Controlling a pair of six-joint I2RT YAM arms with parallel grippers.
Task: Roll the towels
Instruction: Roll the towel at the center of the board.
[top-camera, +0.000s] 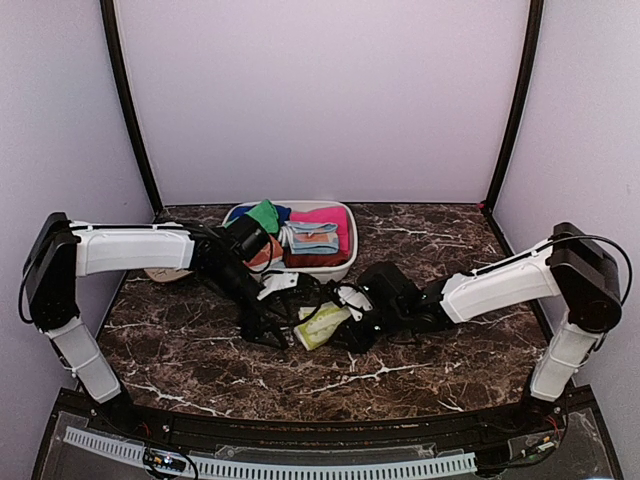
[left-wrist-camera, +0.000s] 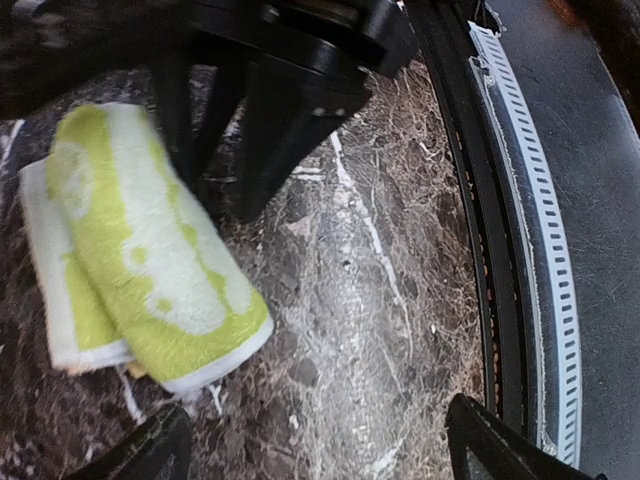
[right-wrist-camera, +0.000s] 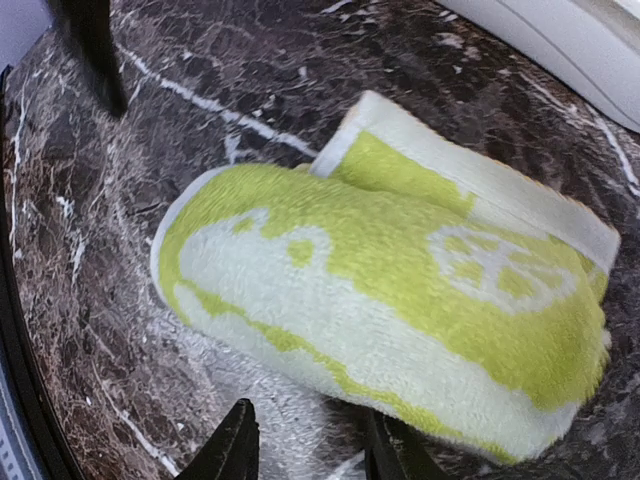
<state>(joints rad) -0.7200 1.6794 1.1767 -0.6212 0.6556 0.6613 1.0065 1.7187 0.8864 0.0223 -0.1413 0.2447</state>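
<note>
The lime-green and white printed towel (top-camera: 322, 324) lay near the middle of the dark marble table (top-camera: 450, 350). It was rolled into a loose tube, and a flat strip of its cloth showed along 1 side of the roll.

In the top view the left jaws sat just at 9 o'clock of the roll. They were spread wide and released, with only bare table between their fingertips (left-wrist-camera: 150, 452). The right jaws sat at 3 o'clock of the roll. The right wrist view showed them parted by a narrow gap with table visible through it. 1 fingertip (right-wrist-camera: 392, 452) was right at the roll's near edge, and they clamped nothing.

The green towel (top-camera: 265, 213) lay in the white basket (top-camera: 335, 272) at 12 o'clock of the roll. It was bunched at the basket's 10 o'clock corner, beside a pink cloth (top-camera: 330, 218), a folded blue cloth (top-camera: 312, 238) and an orange cloth (top-camera: 265, 252).
</note>
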